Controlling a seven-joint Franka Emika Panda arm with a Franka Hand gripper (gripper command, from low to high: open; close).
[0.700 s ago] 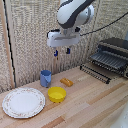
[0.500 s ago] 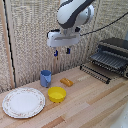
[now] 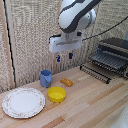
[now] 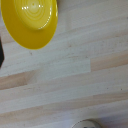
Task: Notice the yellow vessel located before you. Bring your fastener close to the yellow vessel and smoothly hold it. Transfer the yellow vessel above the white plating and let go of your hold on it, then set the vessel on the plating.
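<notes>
I have the pincer hanging high above the counter, its two dark blue fingers apart with nothing between them. The yellow vessel sits upright and empty on the wood, just beside the white plating on the exterior view's right, with the blue mug behind it and a small orange piece near it. In the wrist view the yellow vessel shows only partly, at the picture's edge, so I judge I am not yet centred over it. To do the approach well, I would first slide across until one finger lines up inside the rim and the other outside, then descend slowly, keeping clear of the mug, and close gently on the thin wall so the light bowl does not skid or tip.
</notes>
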